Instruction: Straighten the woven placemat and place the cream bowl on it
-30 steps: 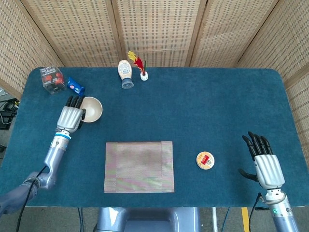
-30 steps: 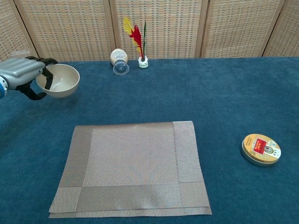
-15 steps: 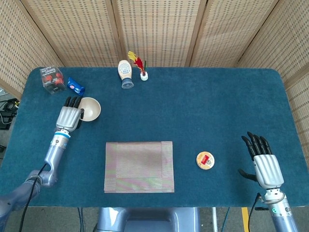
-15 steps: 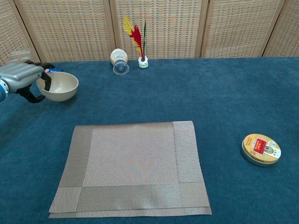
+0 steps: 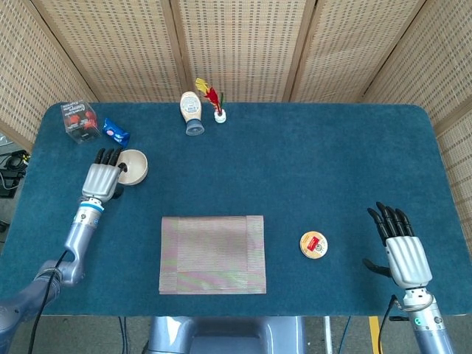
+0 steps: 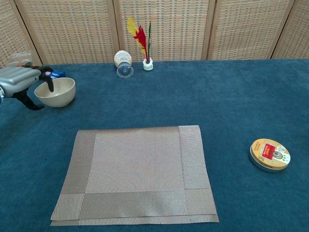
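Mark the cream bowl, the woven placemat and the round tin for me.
cream bowl (image 6: 57, 97), chest view, on its outer front wall.
woven placemat (image 6: 137, 169), chest view, on its bare middle.
round tin (image 5: 313, 245), head view, on the centre of its lid.

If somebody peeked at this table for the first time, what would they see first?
Probably the big woven placemat lying flat at the near middle of the blue table. Next, the left hand at the far left, its fingers hooked over the rim of the cream bowl. The bright red and yellow feathers at the back stand out too.
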Action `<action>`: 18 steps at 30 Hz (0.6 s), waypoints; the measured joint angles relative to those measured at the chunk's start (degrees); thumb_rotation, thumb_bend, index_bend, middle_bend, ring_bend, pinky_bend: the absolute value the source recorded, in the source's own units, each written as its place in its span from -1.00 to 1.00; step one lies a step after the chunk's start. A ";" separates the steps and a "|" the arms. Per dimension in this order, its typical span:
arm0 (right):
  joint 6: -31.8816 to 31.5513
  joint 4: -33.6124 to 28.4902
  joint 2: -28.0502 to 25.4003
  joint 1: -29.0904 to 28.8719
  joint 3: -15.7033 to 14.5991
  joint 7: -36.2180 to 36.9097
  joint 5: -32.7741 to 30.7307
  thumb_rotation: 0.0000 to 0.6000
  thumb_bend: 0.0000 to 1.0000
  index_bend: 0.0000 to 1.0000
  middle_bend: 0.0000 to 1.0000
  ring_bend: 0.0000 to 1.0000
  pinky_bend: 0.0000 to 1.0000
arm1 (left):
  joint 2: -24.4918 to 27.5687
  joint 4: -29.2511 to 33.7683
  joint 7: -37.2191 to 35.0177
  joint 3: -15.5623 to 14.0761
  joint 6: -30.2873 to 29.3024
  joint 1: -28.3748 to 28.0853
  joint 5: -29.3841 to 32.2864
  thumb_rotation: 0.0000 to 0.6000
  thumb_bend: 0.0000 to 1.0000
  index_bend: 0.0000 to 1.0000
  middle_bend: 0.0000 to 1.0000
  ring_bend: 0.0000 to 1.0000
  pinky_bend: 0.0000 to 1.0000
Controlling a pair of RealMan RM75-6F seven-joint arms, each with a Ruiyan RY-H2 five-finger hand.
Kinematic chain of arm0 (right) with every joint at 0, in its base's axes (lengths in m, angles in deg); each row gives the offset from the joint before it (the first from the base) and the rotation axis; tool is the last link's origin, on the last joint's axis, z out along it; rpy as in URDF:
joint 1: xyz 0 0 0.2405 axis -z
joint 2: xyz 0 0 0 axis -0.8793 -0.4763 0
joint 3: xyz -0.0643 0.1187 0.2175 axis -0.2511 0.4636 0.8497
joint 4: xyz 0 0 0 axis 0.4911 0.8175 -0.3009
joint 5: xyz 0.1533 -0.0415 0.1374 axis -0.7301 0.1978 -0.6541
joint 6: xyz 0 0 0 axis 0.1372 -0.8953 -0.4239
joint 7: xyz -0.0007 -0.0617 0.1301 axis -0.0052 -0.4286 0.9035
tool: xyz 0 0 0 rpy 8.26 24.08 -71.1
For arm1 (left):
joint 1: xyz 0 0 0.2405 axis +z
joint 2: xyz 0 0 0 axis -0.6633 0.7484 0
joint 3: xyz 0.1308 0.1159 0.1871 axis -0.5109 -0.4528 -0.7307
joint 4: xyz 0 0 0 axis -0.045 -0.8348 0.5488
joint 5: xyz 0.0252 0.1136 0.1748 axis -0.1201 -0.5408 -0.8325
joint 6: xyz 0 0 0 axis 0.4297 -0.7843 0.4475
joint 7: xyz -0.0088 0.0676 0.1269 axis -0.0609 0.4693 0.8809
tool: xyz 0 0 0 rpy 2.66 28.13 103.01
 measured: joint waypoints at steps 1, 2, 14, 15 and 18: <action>0.03 -0.01 0.02 -0.01 -0.03 -0.04 0.03 1.00 -0.53 -0.95 -1.00 -1.00 -1.00 | 0.51 0.80 -0.76 -0.14 -0.67 0.16 -0.41 1.00 -0.61 -0.76 -1.00 -1.00 -1.00; 0.05 -0.03 0.04 -0.03 -0.05 -0.09 0.07 1.00 -0.53 -0.95 -1.00 -1.00 -1.00 | 0.92 1.45 -1.26 -0.26 -1.30 0.30 -0.76 1.00 -0.61 -0.78 -1.00 -1.00 -1.00; -0.09 -0.57 -0.11 -0.02 -0.40 0.01 0.76 1.00 -0.53 -0.95 -1.00 -1.00 -1.00 | 11.19 20.51 -1.51 -2.66 -13.48 4.53 -6.46 1.00 -0.68 -0.79 -1.00 -1.00 -1.00; -0.21 -0.70 -0.17 0.01 -0.45 0.01 0.92 1.00 -0.53 -0.95 -1.00 -1.00 -1.00 | 12.32 22.99 -1.05 -3.00 -14.49 5.08 -6.96 1.00 -0.73 -0.78 -1.00 -1.00 -1.00; -0.53 -0.99 -0.32 0.10 -0.55 0.16 1.25 1.00 -0.53 -0.95 -1.00 -1.00 -1.00 | 15.93 31.42 1.27 -4.50 -17.86 7.10 -8.93 1.00 -0.81 -0.78 -1.00 -1.00 -1.00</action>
